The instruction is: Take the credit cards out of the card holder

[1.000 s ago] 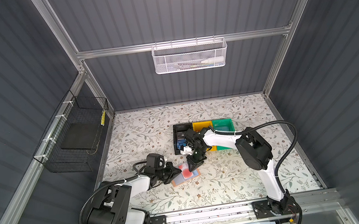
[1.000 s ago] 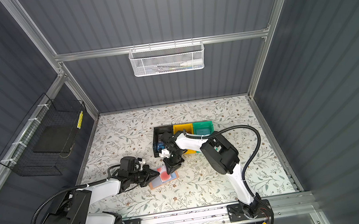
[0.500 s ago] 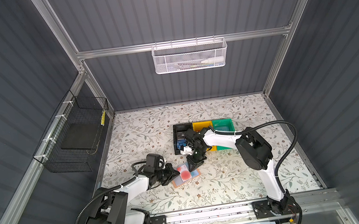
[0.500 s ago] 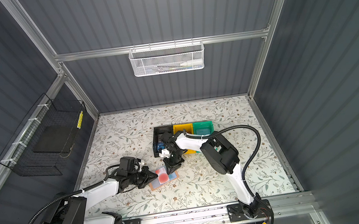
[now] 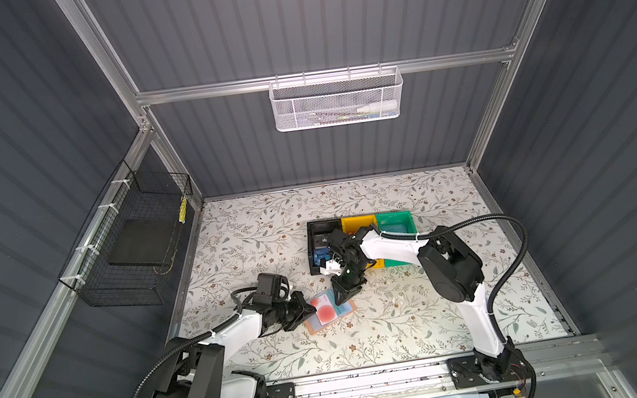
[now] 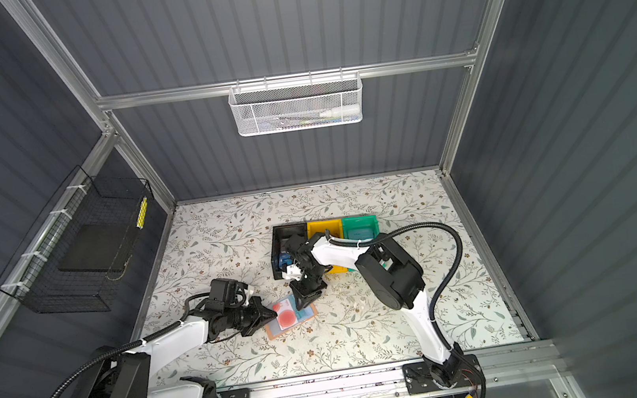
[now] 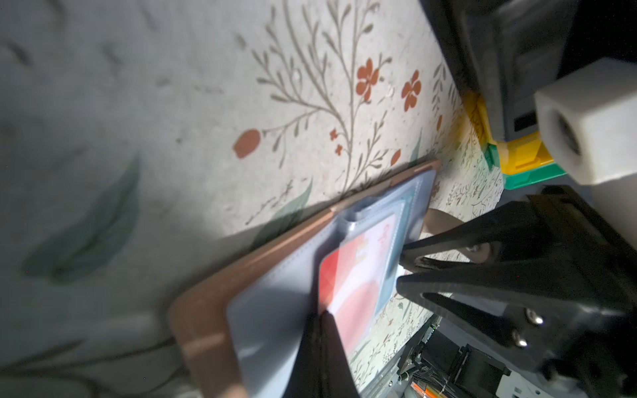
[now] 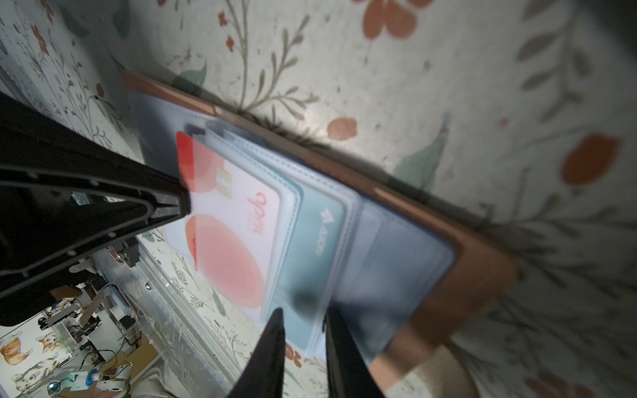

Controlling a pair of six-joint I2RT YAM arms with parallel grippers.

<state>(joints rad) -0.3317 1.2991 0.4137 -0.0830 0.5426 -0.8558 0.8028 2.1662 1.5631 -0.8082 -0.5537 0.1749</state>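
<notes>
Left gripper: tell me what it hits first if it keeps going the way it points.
The left gripper points along the table at the white-and-red card in the open card holder. Its tips look already at that card's edge; past it stands the right gripper.
</notes>
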